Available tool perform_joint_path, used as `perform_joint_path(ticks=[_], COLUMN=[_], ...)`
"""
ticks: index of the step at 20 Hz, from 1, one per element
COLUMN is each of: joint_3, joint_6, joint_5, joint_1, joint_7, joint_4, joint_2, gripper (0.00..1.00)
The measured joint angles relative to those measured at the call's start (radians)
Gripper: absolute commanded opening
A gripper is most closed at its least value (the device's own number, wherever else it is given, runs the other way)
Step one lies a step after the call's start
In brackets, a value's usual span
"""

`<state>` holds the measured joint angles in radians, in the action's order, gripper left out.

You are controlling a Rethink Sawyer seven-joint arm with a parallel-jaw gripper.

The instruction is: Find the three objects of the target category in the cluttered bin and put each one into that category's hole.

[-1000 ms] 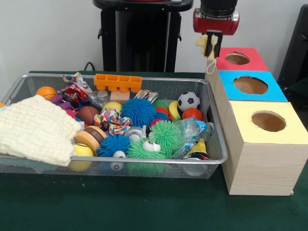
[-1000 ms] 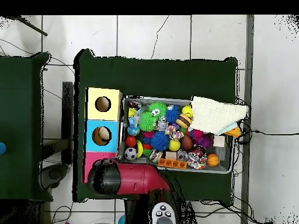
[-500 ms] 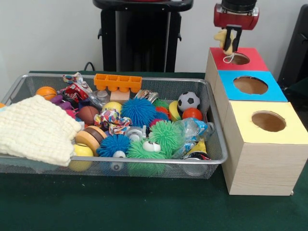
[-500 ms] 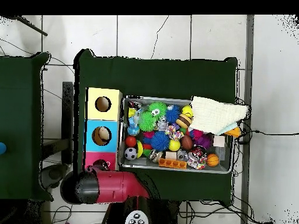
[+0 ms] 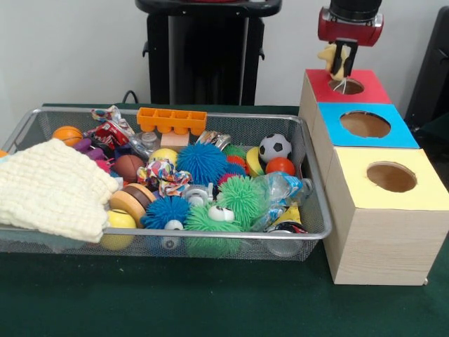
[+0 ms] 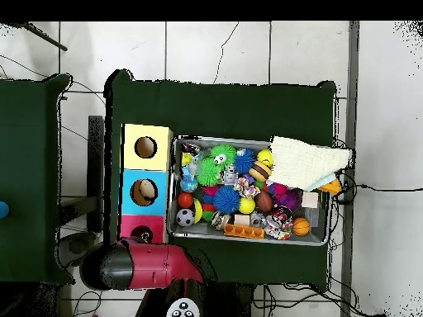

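Fingers [image 5: 342, 60] pinch yellow toy [image 5: 327, 54] above red box's hole [image 5: 346, 86].

Yellow toy [image 5: 335, 59] above red-box hole [image 5: 346, 86]

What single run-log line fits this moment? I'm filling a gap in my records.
phase: drop-off | end effector: shut on pale yellow toy | position: above red box hole | bin: cluttered

Glossy red wrist housing, black cylinder above, slim black end effector [image 5: 342, 60], black pedestal column
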<state>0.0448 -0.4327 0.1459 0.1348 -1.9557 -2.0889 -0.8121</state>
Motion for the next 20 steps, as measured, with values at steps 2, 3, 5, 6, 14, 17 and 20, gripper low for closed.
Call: perform_joint_path(ticks=[2, 3, 5, 6, 14, 17, 20], joint_3=[0.001, 0.001, 0.003, 0.004, 0.01, 0.014, 0.019], joint_6=[0.004, 0.009, 0.018, 0.025, 0.042, 0.042, 0.042], joint_5=[0.004, 0.009, 0.017, 0.021, 0.046, 0.062, 0.076], joint_1=[0.0, 0.0, 0.0, 0.0, 0.003, 0.006, 0.01], joint_7=[0.0, 0.0, 0.0, 0.0, 0.0, 0.0, 0.0], joint_4=[0.0, 0.0, 0.0, 0.0, 0.001, 0.004, 0.005], joint_2=[0.004, 0.007, 0.013, 0.017, 0.03, 0.036, 0.041], gripper=[0.0, 0.0, 0.0, 0.0, 0.0, 0.0, 0.0])
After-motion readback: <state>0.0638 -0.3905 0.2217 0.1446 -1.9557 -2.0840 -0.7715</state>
